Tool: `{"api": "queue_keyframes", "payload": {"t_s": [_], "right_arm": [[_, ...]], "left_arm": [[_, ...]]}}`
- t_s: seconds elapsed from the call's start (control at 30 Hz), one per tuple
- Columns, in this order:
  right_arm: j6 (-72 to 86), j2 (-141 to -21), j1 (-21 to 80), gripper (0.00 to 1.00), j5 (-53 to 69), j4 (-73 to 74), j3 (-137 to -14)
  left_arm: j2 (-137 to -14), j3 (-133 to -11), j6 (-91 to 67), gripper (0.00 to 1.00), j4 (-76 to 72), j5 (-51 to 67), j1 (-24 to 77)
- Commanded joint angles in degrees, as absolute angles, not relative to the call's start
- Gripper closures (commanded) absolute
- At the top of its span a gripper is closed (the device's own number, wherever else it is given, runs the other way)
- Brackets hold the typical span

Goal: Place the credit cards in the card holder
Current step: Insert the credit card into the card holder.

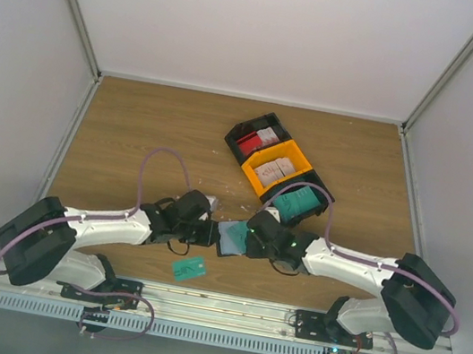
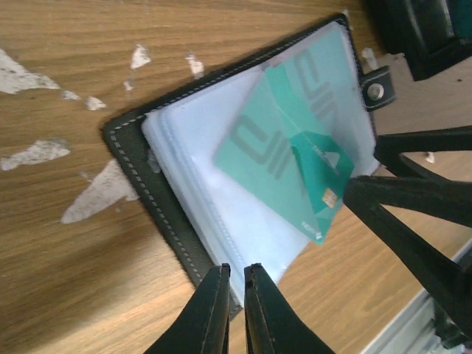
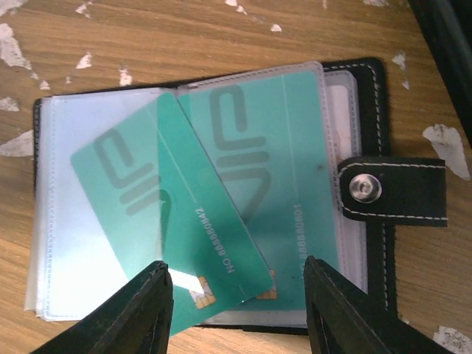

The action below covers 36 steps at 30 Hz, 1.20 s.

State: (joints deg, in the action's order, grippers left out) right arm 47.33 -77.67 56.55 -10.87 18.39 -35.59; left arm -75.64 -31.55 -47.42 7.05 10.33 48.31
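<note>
Card holder (image 3: 371,103) lies open on the wooden table (image 1: 136,124), between the two grippers near the front edge, clear sleeves facing up. Behind it to the right stands a diagonal row of bins (image 1: 256,171), two black and one yellow. The left gripper (image 2: 236,274) has its jaws almost together, empty, just above the holder's corner. The right gripper (image 3: 236,267) has its jaws apart, straddling the chip end of a tilted teal card (image 3: 184,221) that sits partly under a sleeve. A second teal card (image 3: 258,147) lies fully sleeved beside it. A third teal card (image 1: 189,268) lies loose on the table nearer the arms' bases. The snap strap (image 3: 398,188) lies flat, stud up. White flecks (image 2: 96,195) dot the wood.
</note>
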Motion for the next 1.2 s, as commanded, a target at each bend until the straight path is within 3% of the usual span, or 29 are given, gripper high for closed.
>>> {"api": "queue_keyframes", "payload": {"t_s": [0.0, 0.2, 0.43, 0.63, 0.93, 1.17], "right_arm": [[49.51, -78.04, 54.77, 0.51, -10.05, 17.65, -33.94], [48.92, -79.56, 53.68, 0.54, -8.26, 15.85, -32.86], [48.64, -79.44, 53.53, 0.67, -4.01, 14.06, -32.06], [49.29, -77.86, 53.53, 0.72, 0.39, 13.24, -30.76], [52.4, -76.66, 53.52, 0.75, 4.07, 8.75, -28.58], [53.52, -74.45, 53.49, 0.68, 1.08, 10.28, -28.47]], "left_arm": [[-74.64, -30.52, -47.21, 0.89, 0.23, 14.02, 48.78], [-79.92, -32.1, -47.24, 0.89, 0.17, 14.84, 49.88], [-85.08, -32.15, -48.65, 0.93, 0.38, 14.11, 50.93], [-86.69, -32.86, -49.82, 0.95, 2.72, 11.67, 51.79], [-86.85, -33.66, -50.2, 0.97, 5.4, 9.55, 52.71], [-83.0, -34.3, -49.7, 0.97, 8.7, 7.82, 53.0]]}}
